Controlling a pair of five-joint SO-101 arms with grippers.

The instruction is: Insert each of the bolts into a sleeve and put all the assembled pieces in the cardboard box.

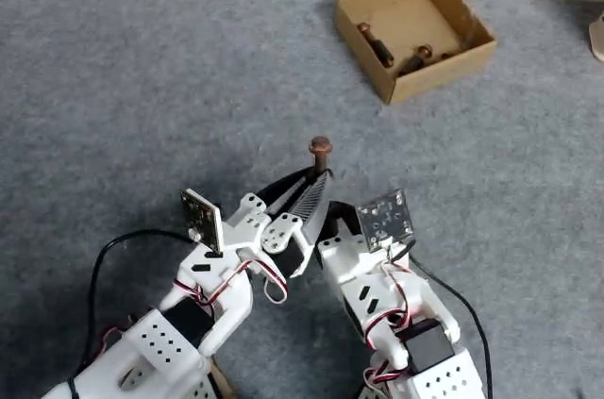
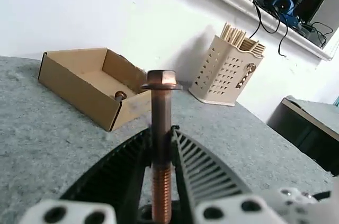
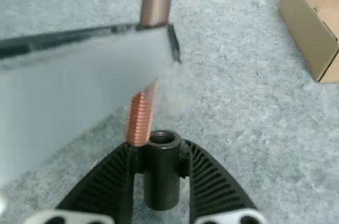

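The flange bolt (image 2: 160, 128) stands upright, clamped by its shank between the fingers of the left gripper (image 2: 161, 134). Its hex head (image 1: 320, 146) sticks out above the fingertips and its threaded end (image 3: 140, 121) hangs below them. That threaded end sits just beside the open mouth of the black sleeve (image 3: 160, 173), at its rim and not inside; whether the two touch I cannot tell. The right gripper (image 3: 159, 149) is closed on the black sleeve, holding it upright with the bore facing up, directly under the left gripper's fingers. In the high view the two grippers meet tip to tip at the middle of the grey carpeted table (image 1: 142, 88).

The cardboard box (image 1: 415, 86) lies well beyond both sets of fingertips, off toward the right arm's side, near the wall. Two assembled pieces (image 1: 376, 43) lie on its floor, one along the nearer wall and one (image 1: 415, 59) toward the corner. From the left wrist view, a perforated cream holder (image 2: 228, 70) filled with wooden sticks stands past the box, against the white wall
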